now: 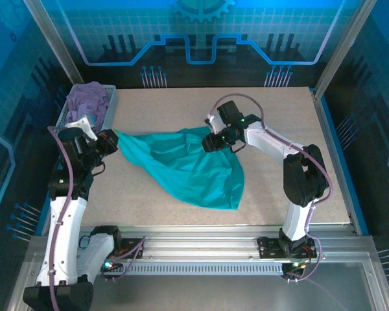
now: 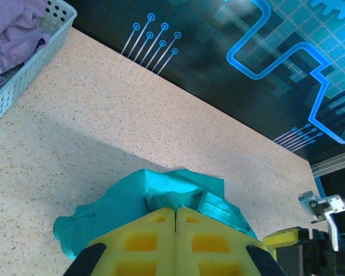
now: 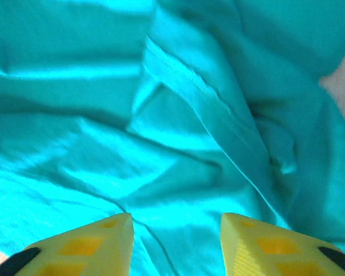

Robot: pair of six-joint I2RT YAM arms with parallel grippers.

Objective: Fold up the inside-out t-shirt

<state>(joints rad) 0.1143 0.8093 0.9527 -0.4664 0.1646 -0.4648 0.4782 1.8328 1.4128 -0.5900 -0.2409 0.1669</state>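
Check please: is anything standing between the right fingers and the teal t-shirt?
Nothing visible is. In the right wrist view the right gripper is open directly over the teal t-shirt, and only the shirt's own folds lie beyond the yellow fingers.

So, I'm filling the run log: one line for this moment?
left tool shut on t-shirt | right tool open over t-shirt | t-shirt crumpled, not folded

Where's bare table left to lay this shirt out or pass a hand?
Bare table along the back, between the basket and the right arm; also right of the t-shirt, and along the near rail. Crowded at left, where the left tool pinches the t-shirt beside the basket.
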